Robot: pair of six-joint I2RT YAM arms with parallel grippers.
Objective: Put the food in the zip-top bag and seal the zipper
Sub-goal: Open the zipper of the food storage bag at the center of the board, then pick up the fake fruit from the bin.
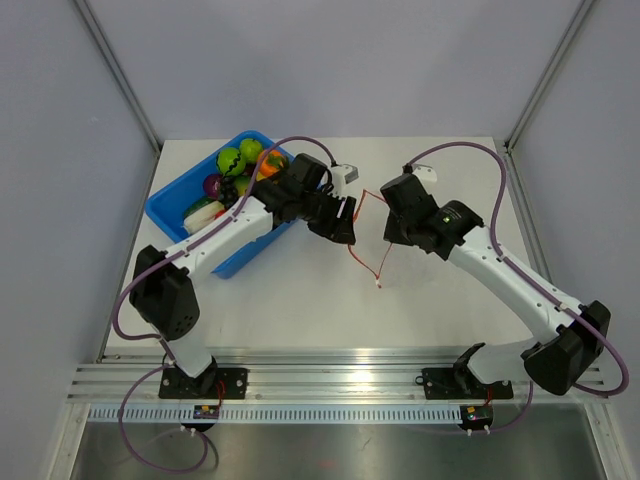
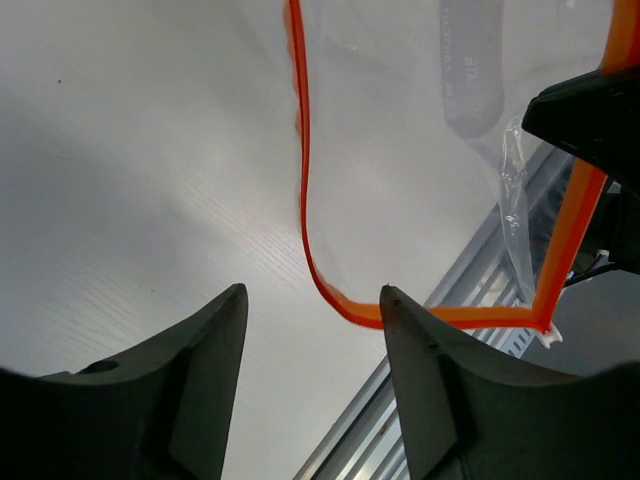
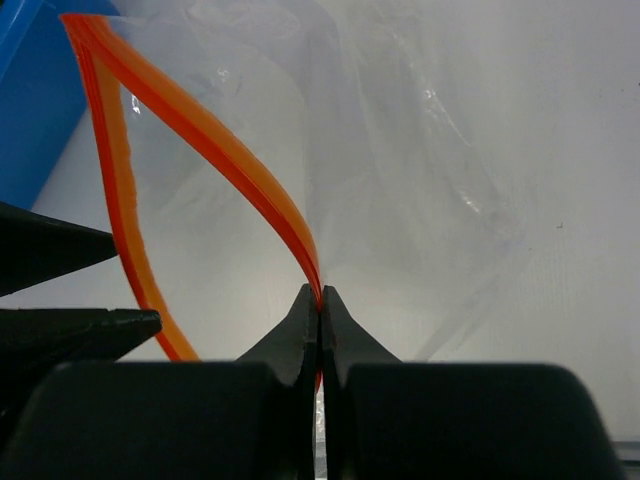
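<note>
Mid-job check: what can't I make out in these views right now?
Top view: left arm covers part of the food in the bin; count unknown.
Top view: zip-top bag too clear to see; only the zipper shows.
Left wrist view: a finger of the left pincer overlaps the zipper; contact unclear.
Left wrist view: label print blurred.

Far left on the tabletop (image 1: 420,300): bin (image 1: 170,205), with the food (image 1: 240,160) piled in it. Just right of the bin, over mid-tabletop: left pincer (image 2: 312,295), jaws apart, zipper (image 2: 305,200) running beside one fingertip. Right of that: zip-top bag (image 3: 400,150), between the two pincers. Right again: right pincer (image 3: 320,295), clamped on the zipper.
</note>
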